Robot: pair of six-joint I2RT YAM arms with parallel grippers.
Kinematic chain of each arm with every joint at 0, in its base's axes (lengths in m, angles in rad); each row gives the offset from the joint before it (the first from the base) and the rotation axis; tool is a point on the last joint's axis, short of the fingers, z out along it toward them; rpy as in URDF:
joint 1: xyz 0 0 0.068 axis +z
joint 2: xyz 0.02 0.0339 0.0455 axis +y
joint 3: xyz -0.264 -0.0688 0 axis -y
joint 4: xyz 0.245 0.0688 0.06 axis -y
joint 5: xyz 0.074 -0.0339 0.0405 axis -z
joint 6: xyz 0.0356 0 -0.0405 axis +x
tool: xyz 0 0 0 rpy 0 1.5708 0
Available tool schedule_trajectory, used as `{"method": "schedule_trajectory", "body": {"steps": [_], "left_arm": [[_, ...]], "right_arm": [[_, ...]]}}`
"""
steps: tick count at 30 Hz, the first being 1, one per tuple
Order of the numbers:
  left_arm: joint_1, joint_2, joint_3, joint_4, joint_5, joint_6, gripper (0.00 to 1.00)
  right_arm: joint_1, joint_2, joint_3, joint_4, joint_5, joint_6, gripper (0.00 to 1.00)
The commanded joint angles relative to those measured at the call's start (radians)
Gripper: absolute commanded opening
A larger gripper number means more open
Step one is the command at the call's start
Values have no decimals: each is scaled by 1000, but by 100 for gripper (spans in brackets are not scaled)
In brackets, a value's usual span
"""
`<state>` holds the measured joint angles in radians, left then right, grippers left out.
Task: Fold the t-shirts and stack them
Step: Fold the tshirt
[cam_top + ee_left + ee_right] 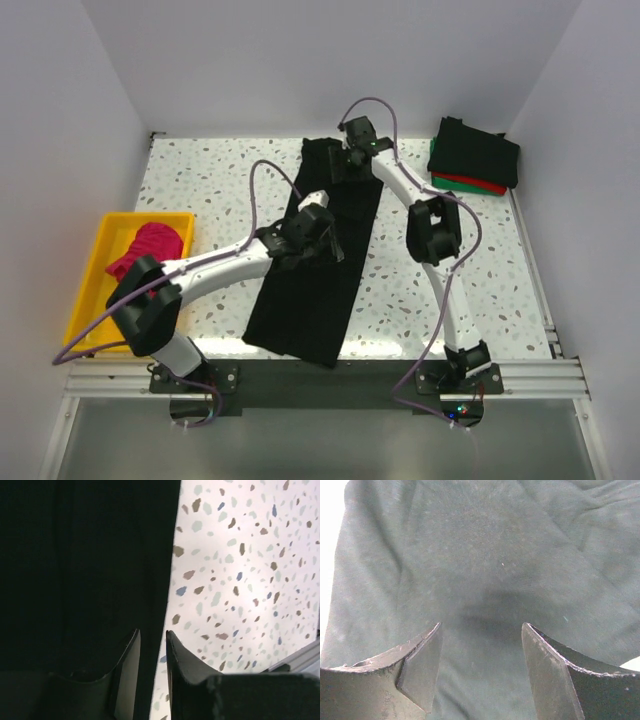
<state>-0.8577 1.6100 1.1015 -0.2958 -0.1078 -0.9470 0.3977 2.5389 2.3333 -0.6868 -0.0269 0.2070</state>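
- Top external view: a long-folded black cloth t-shirt [310, 290] lies as a narrow strip on the speckled tabletop [440, 290], slanting from the far edge to the near edge, probably laid out for a cross fold.
- The left gripper [322, 235] hangs over the strip's middle, the right gripper [350, 163] over its far end.
- A stack of folded shirts [475, 150], black over red and green, sits at the far right corner. A crumpled magenta shirt [150, 248] lies in the yellow plastic tray [85, 290] by the left edge.
- Left wrist view alone shows its jaws slightly parted at the shirt's right edge, nothing clamped.
- Right wrist view alone shows its jaws spread wide above flat cloth, released.
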Motion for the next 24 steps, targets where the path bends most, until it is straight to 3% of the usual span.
{"method": "schedule_trajectory", "body": {"steps": [1, 5, 13, 18, 24], "left_arm": [[2, -110, -84, -129, -112, 147, 31], [-3, -194, -193, -169, -105, 182, 24], [-10, -272, -410, -149, -116, 94, 17], [-29, -305, -503, -128, -89, -53, 16], [-33, -369, -621, 27, 68, -189, 19]], "right_arm": [[-5, -201, -44, 30, 24, 29, 68], [-3, -270, -158, 44, 9, 75, 67], [7, -315, -362, 138, -31, 100, 67], [15, -261, -365, 135, -34, 85, 66], [15, -140, -313, 118, -28, 46, 66]]}}
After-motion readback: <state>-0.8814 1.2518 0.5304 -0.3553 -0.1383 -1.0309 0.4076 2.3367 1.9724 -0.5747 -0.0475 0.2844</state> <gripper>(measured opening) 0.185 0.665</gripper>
